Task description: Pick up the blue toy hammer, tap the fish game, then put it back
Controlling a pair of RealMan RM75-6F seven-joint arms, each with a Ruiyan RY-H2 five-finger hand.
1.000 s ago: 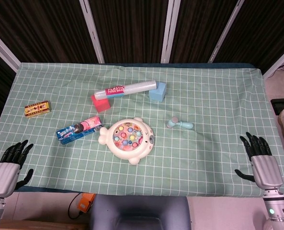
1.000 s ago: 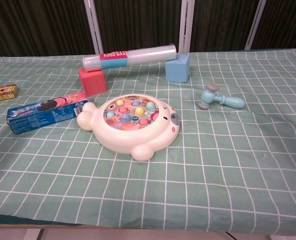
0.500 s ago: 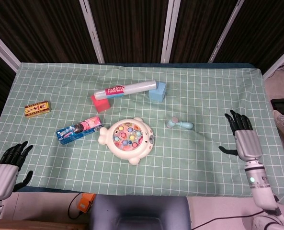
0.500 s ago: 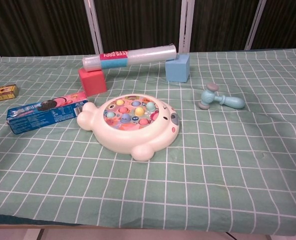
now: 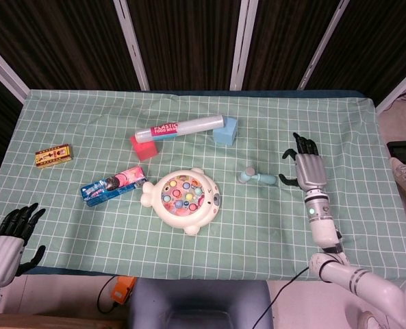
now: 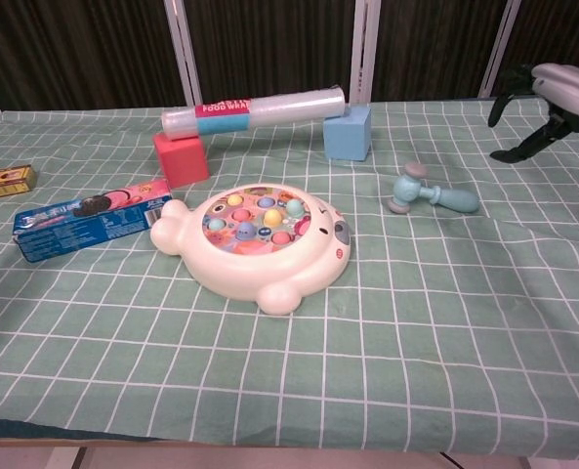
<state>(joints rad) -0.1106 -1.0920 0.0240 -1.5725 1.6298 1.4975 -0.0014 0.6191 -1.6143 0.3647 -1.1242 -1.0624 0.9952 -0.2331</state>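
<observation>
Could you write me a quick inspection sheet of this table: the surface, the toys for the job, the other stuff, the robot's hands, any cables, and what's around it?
Surface: green cloth with white grid, flat, covering the table.
Job's things: small blue toy hammer lies on the cloth, untouched; white fish-shaped game with coloured pegs sits at the centre.
Clutter: clear plastic-wrap roll bridges a red cube and a blue cube; blue-and-pink biscuit pack; small yellow box.
Hands: right hand beside the hammer's handle end, fingers spread, holding nothing; left hand at the near left edge, empty, fingers apart.
Cables: black cable below the front edge.
Surroundings: dark panels with white posts behind.
</observation>
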